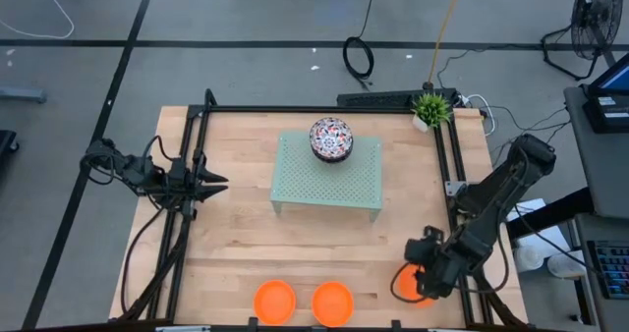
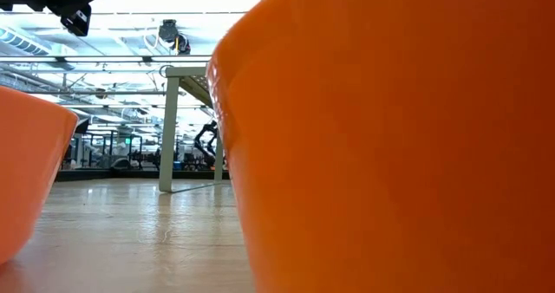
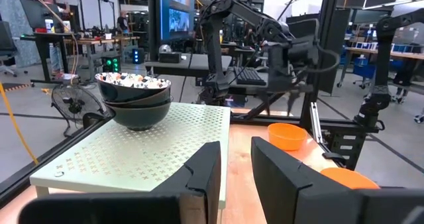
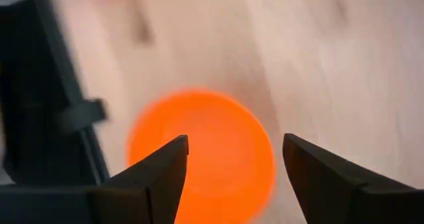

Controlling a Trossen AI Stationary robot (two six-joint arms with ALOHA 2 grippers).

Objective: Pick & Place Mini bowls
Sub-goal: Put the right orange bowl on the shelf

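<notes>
Overhead, the right gripper [image 4: 235,168], fingers spread apart, hangs above a plain bright orange plastic mini bowl [image 4: 202,154] at the table's five o'clock.

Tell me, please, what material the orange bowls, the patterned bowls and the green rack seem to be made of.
The orange bowls look like plastic: one even bright colour with a smooth, faintly shiny wall. The patterned bowls, stacked on the rack, look like glazed ceramic or melamine: a glossy dark outside and a printed floral inside. The green rack looks like painted sheet metal or plastic: a thin, matt, perforated top.
</notes>
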